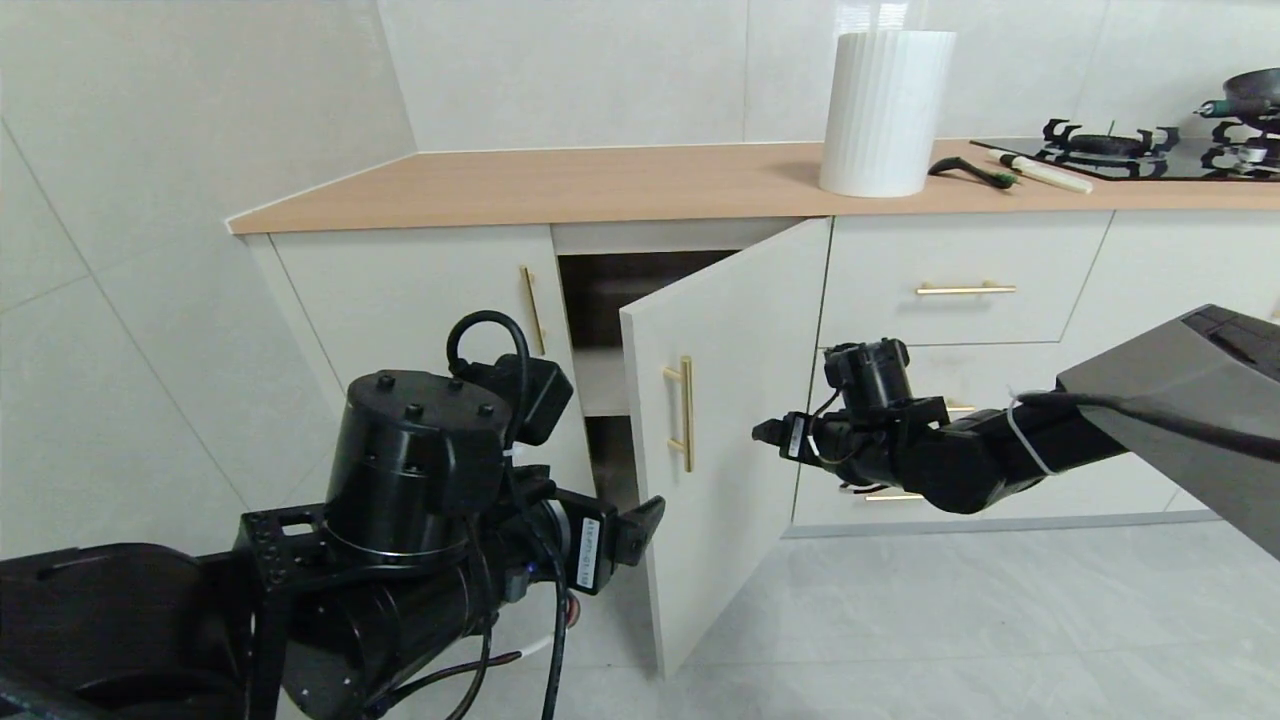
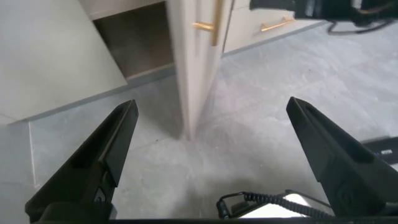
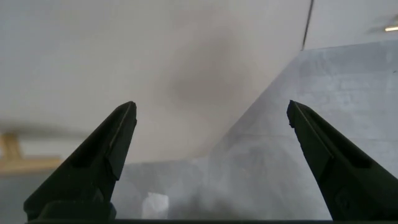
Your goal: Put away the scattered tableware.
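The white cabinet door (image 1: 735, 420) below the wooden counter (image 1: 560, 185) stands swung open, showing dark shelves (image 1: 600, 300) behind it. My right gripper (image 1: 765, 432) hangs just right of the door's gold handle (image 1: 682, 412), open and holding nothing; in the right wrist view the gripper (image 3: 211, 106) faces the door (image 3: 174, 74) closely. My left gripper (image 1: 645, 520) is low by the door's free edge, open and empty (image 2: 211, 106), with that door edge (image 2: 196, 68) ahead of it. A black-handled utensil (image 1: 972, 170) and a cream-handled one (image 1: 1045, 173) lie on the counter.
A tall white ribbed container (image 1: 885, 110) stands on the counter beside a gas hob (image 1: 1130, 150). Drawers with gold handles (image 1: 965, 289) are to the right of the open door. A shut door (image 1: 420, 300) and a tiled wall are to the left. Grey floor tiles (image 1: 950, 620) lie below.
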